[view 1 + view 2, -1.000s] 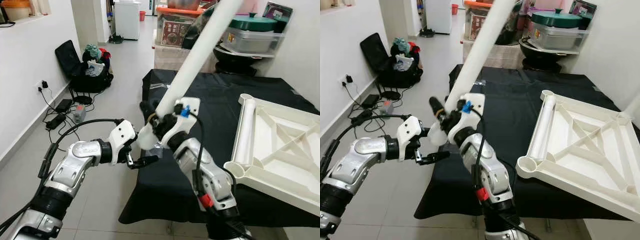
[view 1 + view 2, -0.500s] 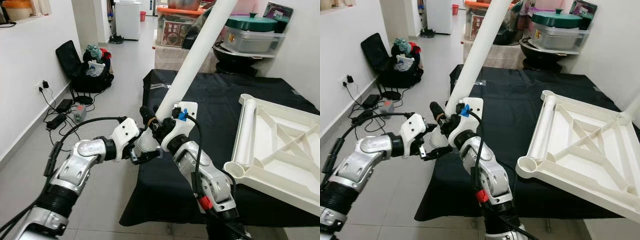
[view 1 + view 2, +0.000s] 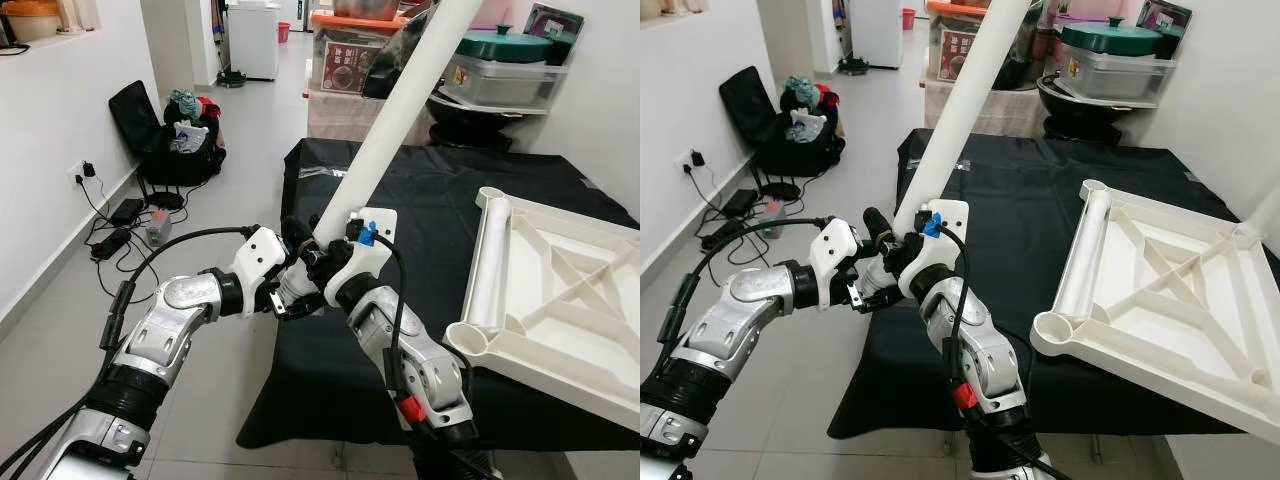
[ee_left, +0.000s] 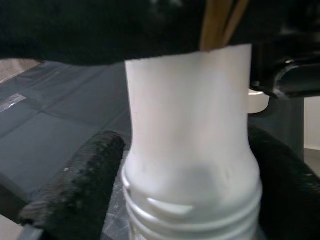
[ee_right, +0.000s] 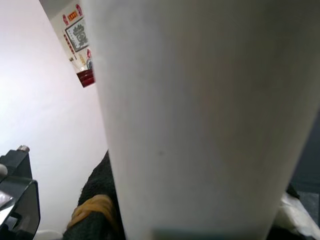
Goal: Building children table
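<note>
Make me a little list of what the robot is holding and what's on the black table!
held: long white table leg, tilted up and away
right gripper: shut on the leg near its lower end
left gripper: fingers either side of the leg's threaded end
on black table: white tabletop, upside down, a leg lying in it

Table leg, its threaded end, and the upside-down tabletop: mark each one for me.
table leg (image 3: pixel 395 125), left eye view, middle of the white shaft above the right tool.
threaded end (image 4: pixel 192 212), left wrist view, on the screw ridges.
tabletop (image 3: pixel 1055 335), right eye view, round corner socket nearest the robot.
</note>
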Robot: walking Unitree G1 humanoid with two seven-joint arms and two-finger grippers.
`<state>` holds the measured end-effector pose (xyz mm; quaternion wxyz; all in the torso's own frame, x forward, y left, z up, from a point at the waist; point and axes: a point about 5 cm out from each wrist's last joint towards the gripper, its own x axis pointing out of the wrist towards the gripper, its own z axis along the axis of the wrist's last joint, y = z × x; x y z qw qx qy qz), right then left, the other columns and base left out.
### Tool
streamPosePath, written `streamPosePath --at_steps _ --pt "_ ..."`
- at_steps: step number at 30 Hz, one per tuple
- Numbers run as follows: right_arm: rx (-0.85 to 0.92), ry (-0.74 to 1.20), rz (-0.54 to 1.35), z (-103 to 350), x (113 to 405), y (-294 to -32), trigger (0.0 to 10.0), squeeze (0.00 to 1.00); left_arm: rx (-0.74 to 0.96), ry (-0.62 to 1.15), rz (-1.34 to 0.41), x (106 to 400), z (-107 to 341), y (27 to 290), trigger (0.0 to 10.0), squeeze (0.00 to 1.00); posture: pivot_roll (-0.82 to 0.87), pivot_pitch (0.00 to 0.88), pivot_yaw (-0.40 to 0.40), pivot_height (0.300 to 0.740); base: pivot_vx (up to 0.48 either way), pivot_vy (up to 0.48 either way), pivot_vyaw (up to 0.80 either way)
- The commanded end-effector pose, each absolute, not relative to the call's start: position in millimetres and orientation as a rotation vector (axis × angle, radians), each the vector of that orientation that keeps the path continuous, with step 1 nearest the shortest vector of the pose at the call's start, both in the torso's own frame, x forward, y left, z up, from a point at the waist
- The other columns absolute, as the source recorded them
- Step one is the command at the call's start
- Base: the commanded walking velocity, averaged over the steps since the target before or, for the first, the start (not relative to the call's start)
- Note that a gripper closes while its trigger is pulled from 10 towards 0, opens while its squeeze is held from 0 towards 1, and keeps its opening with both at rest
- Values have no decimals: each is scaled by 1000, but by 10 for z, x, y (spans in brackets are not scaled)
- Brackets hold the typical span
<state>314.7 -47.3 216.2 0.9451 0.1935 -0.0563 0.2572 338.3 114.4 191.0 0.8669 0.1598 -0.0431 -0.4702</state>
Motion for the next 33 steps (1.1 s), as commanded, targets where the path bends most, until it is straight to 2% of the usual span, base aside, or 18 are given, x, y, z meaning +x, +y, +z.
streamPosePath --at_steps 1,13,14,15,16,19,20,21,22,31,32,33 --pt "439 -117 509 2163 3147 -464 0 0 341 -63 -934 3420 1883 1235 0 0 68 0 -52 740 0 0 0" --pt "450 -147 519 2234 3139 -457 0 0 329 -32 -943 3426 1819 1237 0 0 65 0 -48 740 0 0 0" --pt "436 -150 509 2238 3144 -466 0 0 333 -30 -938 3429 1814 1238 2392 0 66 0 -48 740 0 0 0" --pt "426 -152 502 2241 3148 -473 0 0 336 -28 -935 3432 1811 1239 2392 0 66 0 -48 740 0 0 0" --pt "441 -166 515 2268 3145 -476 10000 0 340 -26 -933 3435 1808 1241 10000 0 65 0 -48 740 0 0 0" --pt "454 -177 525 2288 3142 -477 10000 0 343 -25 -931 3437 1805 1243 10000 0 65 0 -48 740 0 0 0" --pt "458 -194 541 2322 3135 -481 10000 902 351 -26 -929 3439 1803 1248 10000 0 65 0 -48 740 0 0 0" --pt "458 -194 541 2322 3135 -481 10000 902 351 -26 -929 3439 1803 1248 10000 0 65 0 -48 740 0 0 0" --pt "463 -213 553 2360 3129 -490 10000 1000 357 -26 -927 3440 1798 1252 10000 0 66 0 -49 740 0 0 0" --pt "524 -299 559 2578 3153 -615 10000 1000 391 -6 -931 3419 1721 1285 10000 0 64 0 -48 740 0 0 0" --pt "535 -301 565 2605 3158 -624 10000 380 396 -2 -933 3415 1707 1286 10000 0 62 0 -49 740 0 0 0" --pt "545 -289 573 2606 3164 -617 10000 0 408 -2 -938 3410 1697 1284 10000 0 64 0 -51 740 0 0 0"
